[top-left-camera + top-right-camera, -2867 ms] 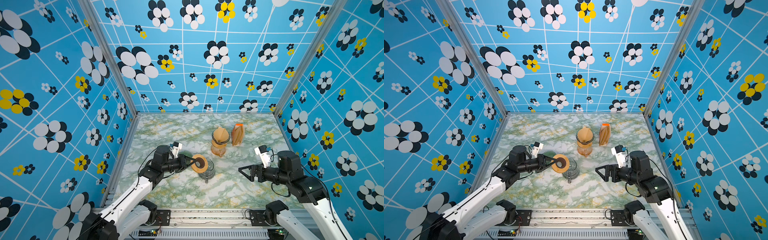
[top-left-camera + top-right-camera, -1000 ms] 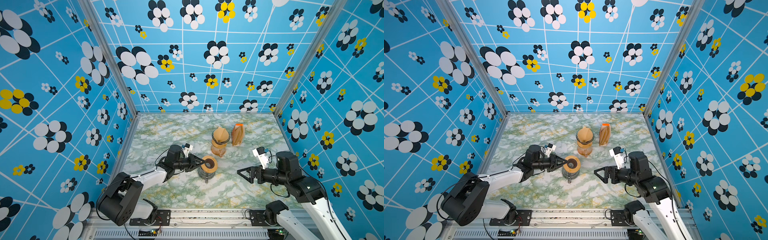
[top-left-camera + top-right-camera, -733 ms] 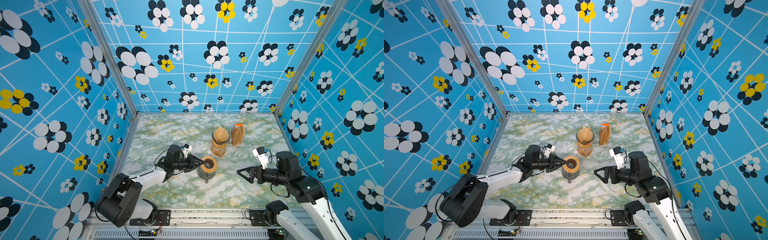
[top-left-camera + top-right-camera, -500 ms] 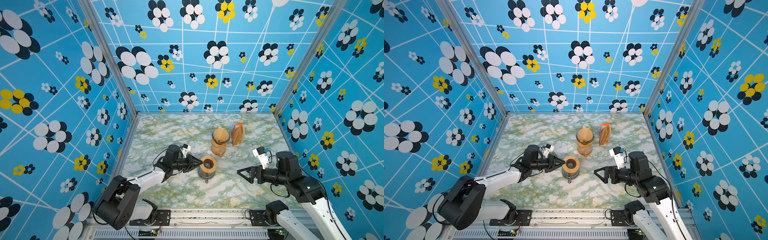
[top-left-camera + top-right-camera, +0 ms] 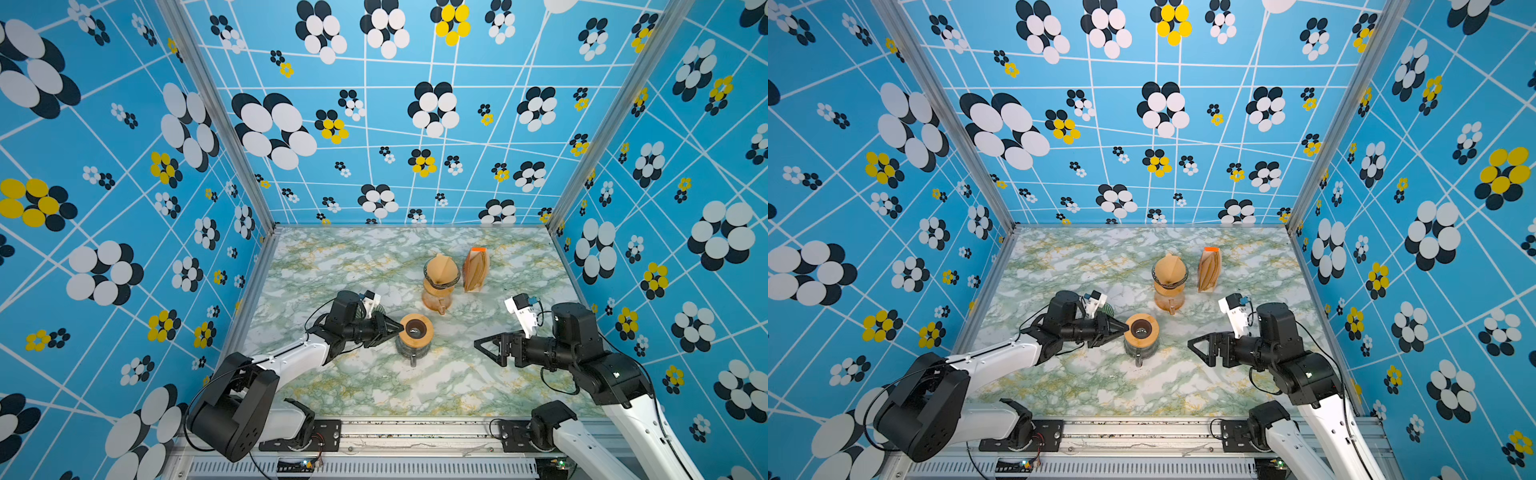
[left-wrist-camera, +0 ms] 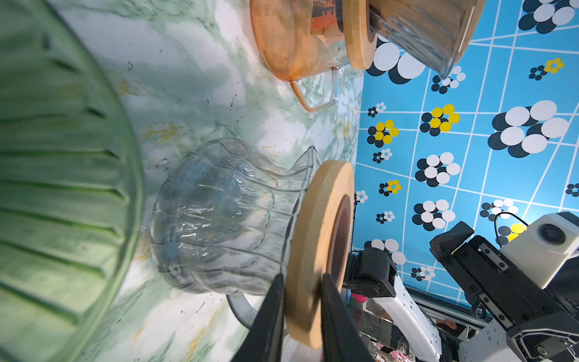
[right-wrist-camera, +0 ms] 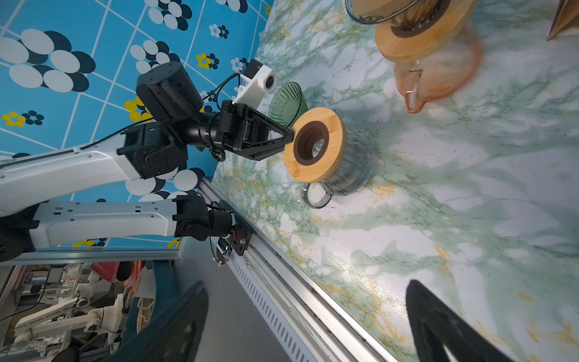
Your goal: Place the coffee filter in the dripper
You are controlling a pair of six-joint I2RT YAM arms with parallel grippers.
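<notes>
Both top views show marbled tabletop (image 5: 374, 386) within blue flowered walls (image 5: 415, 62).

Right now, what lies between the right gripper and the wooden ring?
Only bare tabletop separates the right gripper from the wooden ring, seen in both top views.

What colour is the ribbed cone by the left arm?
Green; the ribbed cone shows best in the left wrist view.

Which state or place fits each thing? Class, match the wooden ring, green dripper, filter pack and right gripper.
1 wooden ring
2 green dripper
3 filter pack
4 right gripper

A open, empty
B stands beside the amber carafe
C released by the left gripper, atop the clear carafe
D beyond the left gripper, off both carafes

Pairs: 1-C, 2-D, 3-B, 4-A
</notes>
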